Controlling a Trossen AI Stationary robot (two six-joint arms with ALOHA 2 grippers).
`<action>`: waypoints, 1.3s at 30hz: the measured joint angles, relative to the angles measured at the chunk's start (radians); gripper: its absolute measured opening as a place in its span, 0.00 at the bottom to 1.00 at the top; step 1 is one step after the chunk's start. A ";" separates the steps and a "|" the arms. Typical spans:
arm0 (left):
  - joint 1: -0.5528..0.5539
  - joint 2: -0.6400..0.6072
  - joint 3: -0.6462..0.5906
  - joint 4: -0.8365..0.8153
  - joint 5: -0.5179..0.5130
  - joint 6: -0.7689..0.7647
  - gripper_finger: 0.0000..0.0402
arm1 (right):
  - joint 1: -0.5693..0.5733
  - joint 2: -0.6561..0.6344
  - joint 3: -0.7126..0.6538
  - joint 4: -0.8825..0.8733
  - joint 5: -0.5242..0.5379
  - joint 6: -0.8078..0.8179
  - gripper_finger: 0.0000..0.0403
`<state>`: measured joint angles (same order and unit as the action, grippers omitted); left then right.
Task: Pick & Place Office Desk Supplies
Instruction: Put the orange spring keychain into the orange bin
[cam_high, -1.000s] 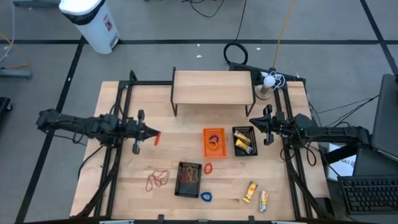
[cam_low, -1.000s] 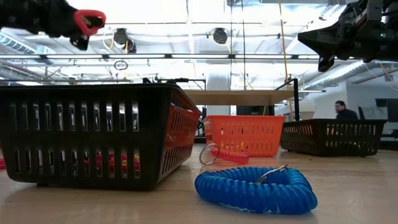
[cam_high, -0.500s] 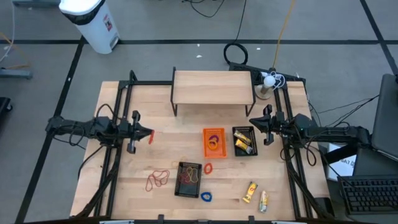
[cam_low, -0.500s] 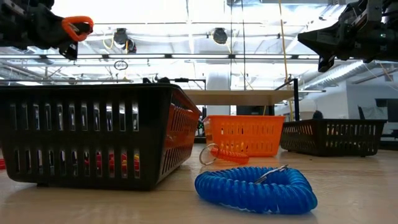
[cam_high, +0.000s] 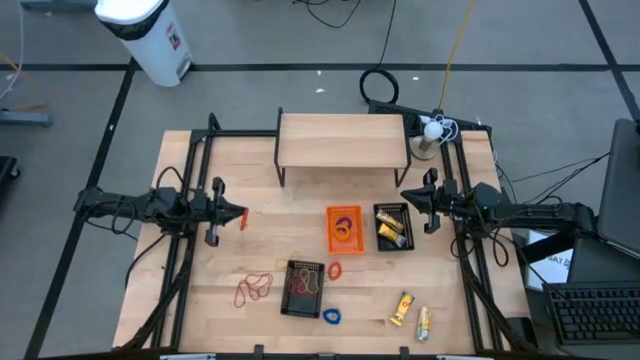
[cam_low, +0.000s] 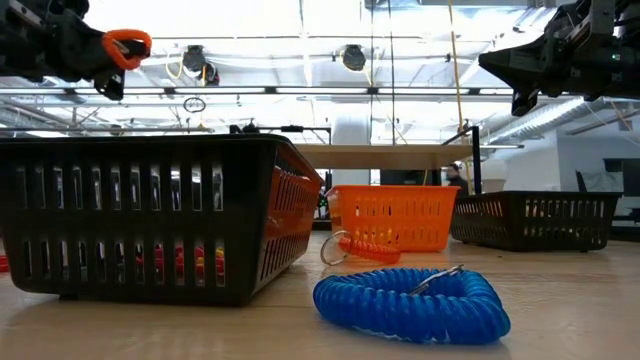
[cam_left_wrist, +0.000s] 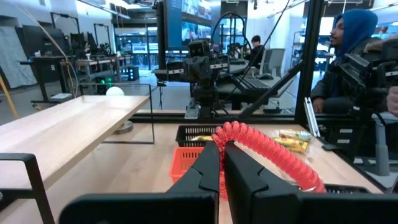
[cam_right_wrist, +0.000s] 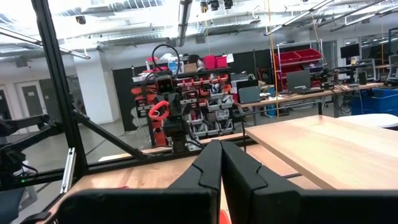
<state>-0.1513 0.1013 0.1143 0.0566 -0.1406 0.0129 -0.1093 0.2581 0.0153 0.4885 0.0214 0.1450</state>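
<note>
- Wooden worktop (cam_high: 230, 270) carries everything, and a low wooden shelf (cam_high: 343, 139) stands at its far edge, out of the way of both arms.
- Three sorting baskets sit in the middle so either arm can reach them: a black basket (cam_high: 303, 288) nearest, an orange basket (cam_high: 344, 229) behind it, and another black basket (cam_high: 393, 226) just to the right, already holding yellow packets.
- Left gripper (cam_high: 240, 218) hangs above the left side of the worktop, its fingers pressed together on a red coiled loop (cam_left_wrist: 267, 151), lifted clear, probably for carrying to a basket.
- Right gripper (cam_high: 405, 196) waits near the right black basket, fingers pressed together with nothing between them.
- Loose supplies lie on the near part of the worktop, seemingly not yet sorted: a tangle of red rubber bands (cam_high: 253, 288) to the left, a small red ring (cam_high: 335, 270) beside the near basket, a blue coiled loop (cam_low: 410, 303) in front of it, and two yellow packets (cam_high: 411, 313) to the right.
</note>
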 joint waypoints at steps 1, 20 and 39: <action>0.000 0.001 0.000 0.000 -0.001 0.000 0.01 | 0.000 0.000 0.000 0.000 0.000 0.000 0.00; 0.000 0.641 0.291 0.290 -0.097 -0.041 0.01 | 0.000 0.000 0.000 0.012 0.003 0.000 0.00; 0.131 1.517 0.901 0.144 0.158 -0.031 0.01 | 0.000 0.000 0.000 0.005 0.000 0.000 0.00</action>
<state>-0.0205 1.6178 1.0152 0.2002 0.0176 -0.0177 -0.1094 0.2584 0.0152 0.4931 0.0216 0.1448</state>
